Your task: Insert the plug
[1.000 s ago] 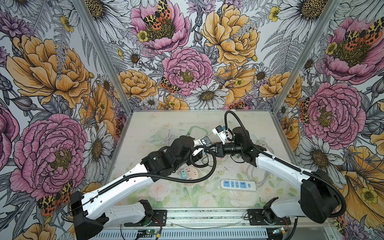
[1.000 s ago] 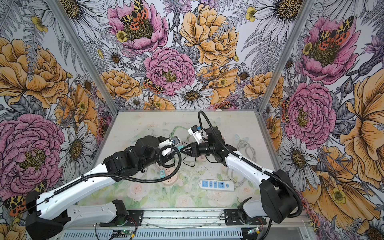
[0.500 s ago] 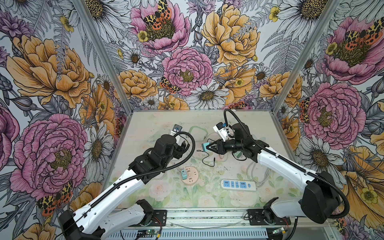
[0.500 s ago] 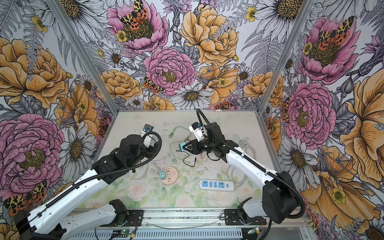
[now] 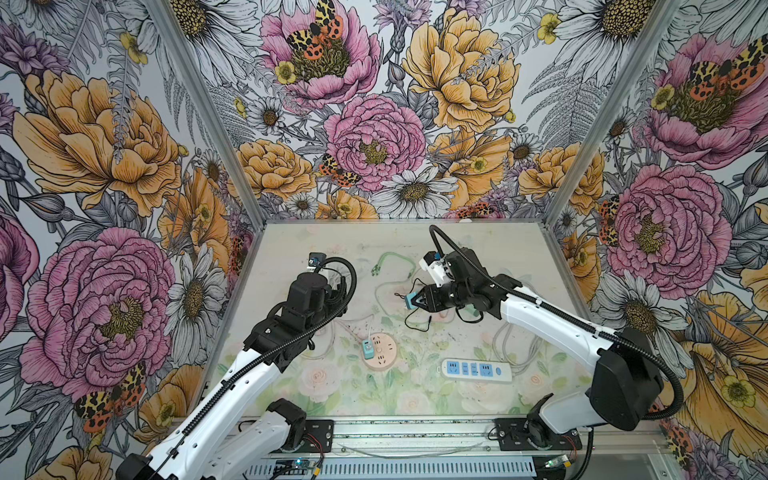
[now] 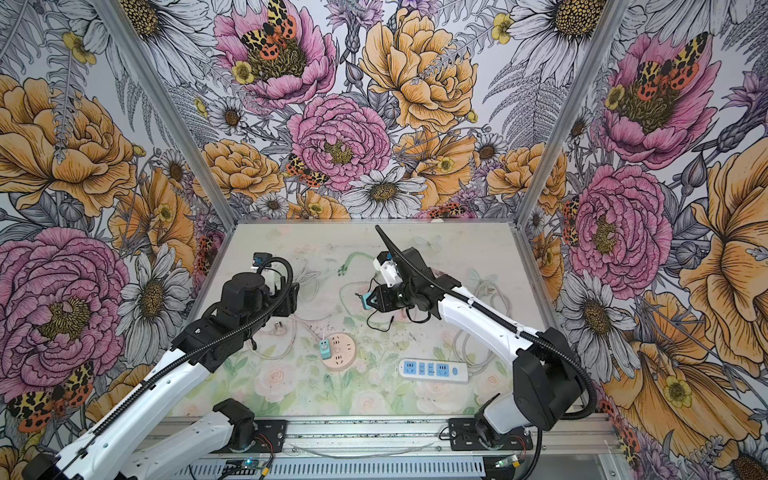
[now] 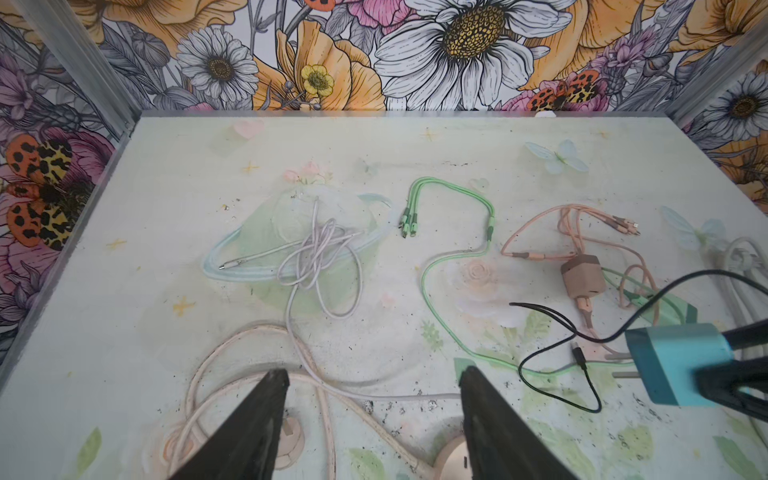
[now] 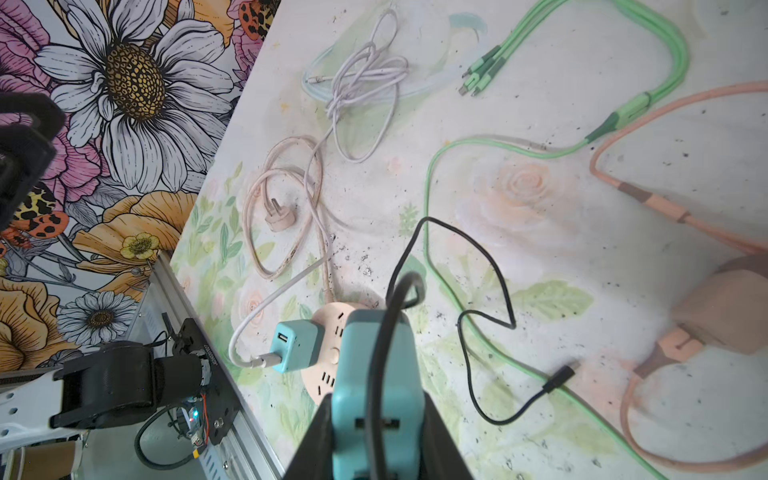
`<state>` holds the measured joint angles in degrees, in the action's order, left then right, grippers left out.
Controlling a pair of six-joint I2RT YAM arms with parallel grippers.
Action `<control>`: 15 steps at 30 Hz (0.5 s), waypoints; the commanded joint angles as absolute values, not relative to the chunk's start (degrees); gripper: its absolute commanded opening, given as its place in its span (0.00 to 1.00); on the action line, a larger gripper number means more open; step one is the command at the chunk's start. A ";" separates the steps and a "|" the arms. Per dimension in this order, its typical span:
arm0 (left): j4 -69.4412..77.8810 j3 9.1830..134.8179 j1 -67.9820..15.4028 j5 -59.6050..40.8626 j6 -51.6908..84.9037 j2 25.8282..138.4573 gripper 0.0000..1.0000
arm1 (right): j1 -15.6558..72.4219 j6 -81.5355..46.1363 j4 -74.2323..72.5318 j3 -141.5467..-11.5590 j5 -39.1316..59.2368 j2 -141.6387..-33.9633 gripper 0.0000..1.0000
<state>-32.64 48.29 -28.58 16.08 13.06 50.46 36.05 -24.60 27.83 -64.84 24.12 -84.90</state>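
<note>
Gripping the teal plug (image 5: 410, 300) clear of the counter (image 5: 519, 241), your right gripper (image 8: 376, 419) holds it apart from the round pink socket (image 5: 379, 353), while your left gripper (image 7: 374, 376) hangs spread and empty.

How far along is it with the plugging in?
Done: one charger sits plugged in the round socket. In hand: the right gripper is shut on a second charger, held in the air; the left gripper is open and empty. Left: lower that charger and push it into a free socket, perhaps on the strip, which holds nothing.
</note>
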 commanded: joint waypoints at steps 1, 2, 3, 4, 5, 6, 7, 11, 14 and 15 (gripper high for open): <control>-29.04 46.50 -27.94 10.30 16.01 51.36 0.67 | 37.84 -25.51 30.44 -67.64 21.23 -86.01 0.00; -28.60 46.33 -27.79 9.71 16.21 51.79 0.67 | 38.32 -25.58 30.81 -67.84 20.91 -86.11 0.00; -28.09 46.32 -27.73 8.98 16.26 52.44 0.67 | 38.85 -25.67 31.24 -68.07 20.46 -86.13 0.00; -27.43 46.48 -27.68 8.32 16.19 53.07 0.67 | 39.18 -25.81 31.67 -68.25 20.02 -86.05 0.00; -26.86 46.46 -27.58 7.87 16.15 53.61 0.67 | 39.49 -25.84 31.96 -68.39 19.72 -85.96 0.00; -26.08 46.66 -27.52 7.42 16.13 54.39 0.66 | 39.79 -26.01 32.23 -68.47 19.38 -85.69 0.00; -24.97 46.90 -27.35 6.69 16.32 55.25 0.67 | 40.00 -26.17 32.46 -68.61 19.03 -85.32 0.00; -20.25 48.25 -25.71 -0.35 17.49 59.92 0.66 | 40.25 -26.50 32.95 -69.65 18.43 -83.12 0.00; -19.99 51.71 -24.63 -5.43 18.73 66.23 0.64 | 40.26 -26.19 33.22 -70.37 18.28 -81.60 0.00; -19.79 53.02 -24.27 -7.83 19.59 68.80 0.63 | 40.21 -26.15 33.32 -70.40 18.53 -81.36 0.00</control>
<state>-23.53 49.43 -25.21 0.19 17.21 64.77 40.16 -26.02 33.30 -67.79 19.55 -84.16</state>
